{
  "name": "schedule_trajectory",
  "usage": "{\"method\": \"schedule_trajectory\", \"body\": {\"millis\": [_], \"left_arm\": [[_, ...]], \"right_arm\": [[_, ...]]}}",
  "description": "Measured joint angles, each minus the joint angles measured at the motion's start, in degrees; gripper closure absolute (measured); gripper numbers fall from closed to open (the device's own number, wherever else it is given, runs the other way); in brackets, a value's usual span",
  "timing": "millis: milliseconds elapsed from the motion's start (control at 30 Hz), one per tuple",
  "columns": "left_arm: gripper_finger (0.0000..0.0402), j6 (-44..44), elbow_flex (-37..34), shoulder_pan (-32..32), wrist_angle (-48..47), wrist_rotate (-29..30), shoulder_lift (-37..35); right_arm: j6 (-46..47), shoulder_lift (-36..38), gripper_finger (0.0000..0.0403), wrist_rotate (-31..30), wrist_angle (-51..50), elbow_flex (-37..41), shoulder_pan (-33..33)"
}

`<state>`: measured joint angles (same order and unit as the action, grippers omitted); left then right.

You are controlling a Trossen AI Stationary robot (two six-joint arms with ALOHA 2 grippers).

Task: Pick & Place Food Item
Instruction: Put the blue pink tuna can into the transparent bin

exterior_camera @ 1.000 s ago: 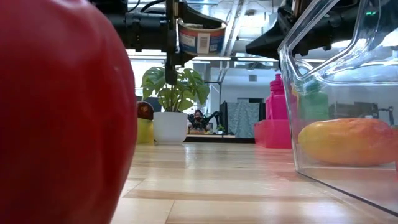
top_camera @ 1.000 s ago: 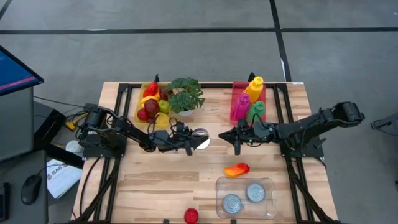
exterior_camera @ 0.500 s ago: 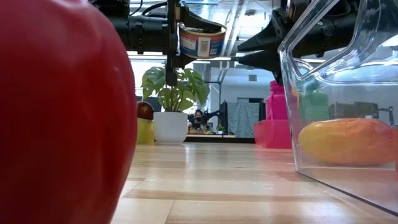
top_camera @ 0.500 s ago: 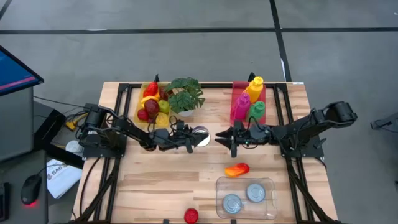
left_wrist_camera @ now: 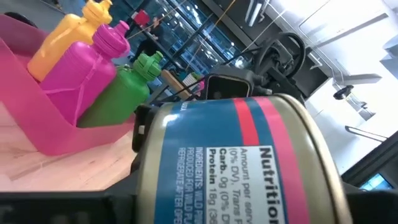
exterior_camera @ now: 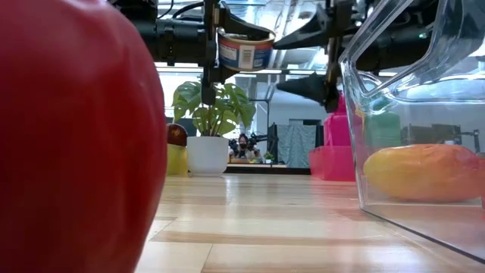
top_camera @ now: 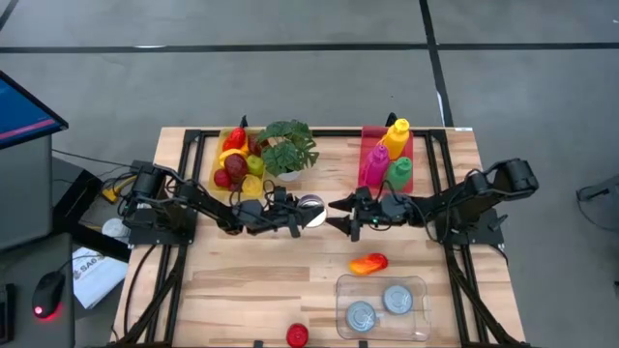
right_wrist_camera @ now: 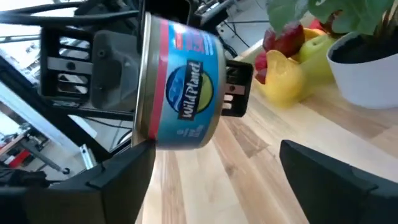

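Tabletop (top_camera: pixel 242 280) of pale wood seen from above, with two dark arms meeting near its middle. The left claw (top_camera: pixel 298 217) holds a tin can (top_camera: pixel 311 213) with a blue and red label off the wood — in the low view the can (exterior_camera: pixel 245 47) hangs high above the surface, gripped at its sides. The right claw (top_camera: pixel 340 216) faces the can from the right, its fingers spread wide, just beside the can but not closed on it; the right wrist view shows the can (right_wrist_camera: pixel 180 84) between and beyond those open fingers.

At the far edge stand a yellow tray of toy fruit (top_camera: pixel 237 159), a small potted plant (top_camera: pixel 287 150) and a pink bin with coloured bottles (top_camera: pixel 387 159). Nearer, an orange toy pepper (top_camera: pixel 368 263) lies just beyond a clear tub (top_camera: pixel 382 307) that holds two more cans. A red toy fruit (top_camera: pixel 297 334) sits at the near edge.
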<state>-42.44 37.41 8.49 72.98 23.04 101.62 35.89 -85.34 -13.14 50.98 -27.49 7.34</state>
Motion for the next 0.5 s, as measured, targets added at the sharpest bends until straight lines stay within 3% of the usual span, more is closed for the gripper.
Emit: {"method": "schedule_trajectory", "body": {"millis": [367,500], "left_arm": [[0.023,0.0,0.2,0.0,2.4,-0.6,-0.1],[0.023,0.0,0.2,0.1,2.5,-0.9,-0.1]], "right_arm": [[-2.7,-2.0,0.0068,9.8,1.6,-3.0,-0.7],[-2.9,-2.0,0.0072,10.1,2.1,-3.0,-0.7]]}}
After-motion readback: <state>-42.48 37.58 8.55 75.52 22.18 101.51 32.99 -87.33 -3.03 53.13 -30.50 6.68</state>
